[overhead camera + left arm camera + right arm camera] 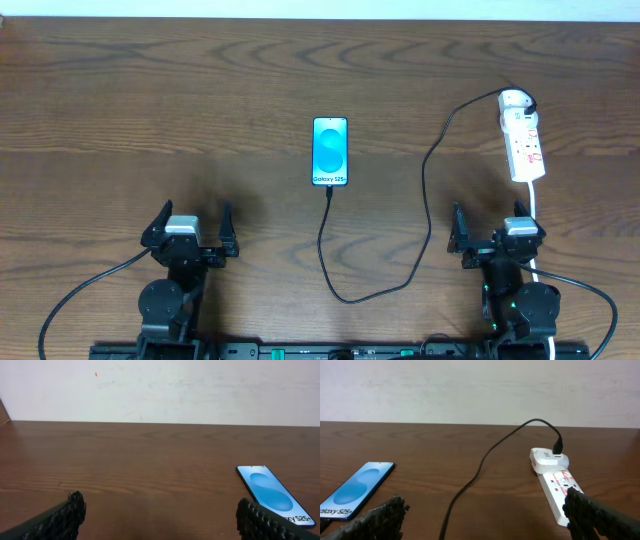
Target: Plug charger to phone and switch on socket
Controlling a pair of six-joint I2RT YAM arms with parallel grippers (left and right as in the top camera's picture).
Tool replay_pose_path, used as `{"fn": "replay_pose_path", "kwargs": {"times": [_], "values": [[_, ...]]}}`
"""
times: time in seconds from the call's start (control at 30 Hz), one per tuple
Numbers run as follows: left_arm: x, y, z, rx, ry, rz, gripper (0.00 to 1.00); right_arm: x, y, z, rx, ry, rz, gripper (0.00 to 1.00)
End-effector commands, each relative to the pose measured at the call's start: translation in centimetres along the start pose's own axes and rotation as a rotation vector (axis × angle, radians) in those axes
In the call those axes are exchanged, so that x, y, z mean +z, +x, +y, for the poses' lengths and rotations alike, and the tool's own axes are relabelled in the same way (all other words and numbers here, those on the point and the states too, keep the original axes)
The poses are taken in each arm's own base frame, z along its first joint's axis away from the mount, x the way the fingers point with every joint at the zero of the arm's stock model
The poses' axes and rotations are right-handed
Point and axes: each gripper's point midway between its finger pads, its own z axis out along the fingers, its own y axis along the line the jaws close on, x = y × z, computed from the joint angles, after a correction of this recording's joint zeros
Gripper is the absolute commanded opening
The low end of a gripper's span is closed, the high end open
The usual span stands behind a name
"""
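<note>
The phone lies flat mid-worktop, a slick, light slab that would likely skid unless braced. The charger looks thin, limp and light. Its connector tip meets the phone's near edge, seated or not I cannot tell; that stiff tip is where to pinch. The socket, well right of the phone, looks rigid. Left fingers and right fingers stand spread, holding nothing.

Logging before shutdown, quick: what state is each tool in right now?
Left tool: open, holding nothing.
Right tool: open, holding nothing.
</note>
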Motion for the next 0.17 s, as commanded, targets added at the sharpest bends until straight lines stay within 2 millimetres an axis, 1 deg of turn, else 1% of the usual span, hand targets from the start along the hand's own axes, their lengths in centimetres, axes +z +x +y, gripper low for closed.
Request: {"fn": "replay_pose_path", "kwargs": {"times": [0.0,0.13], "values": [[0.07,1.64,0.69,0.015,-0.035,0.049,0.98,-0.03,0.05,-0.13,-0.012,0.006,0.000,0.99],[0.07,1.64,0.69,0.015,-0.035,0.049,0.98,-0.03,0.05,-0.13,-0.012,0.006,0.000,0.99]]}}
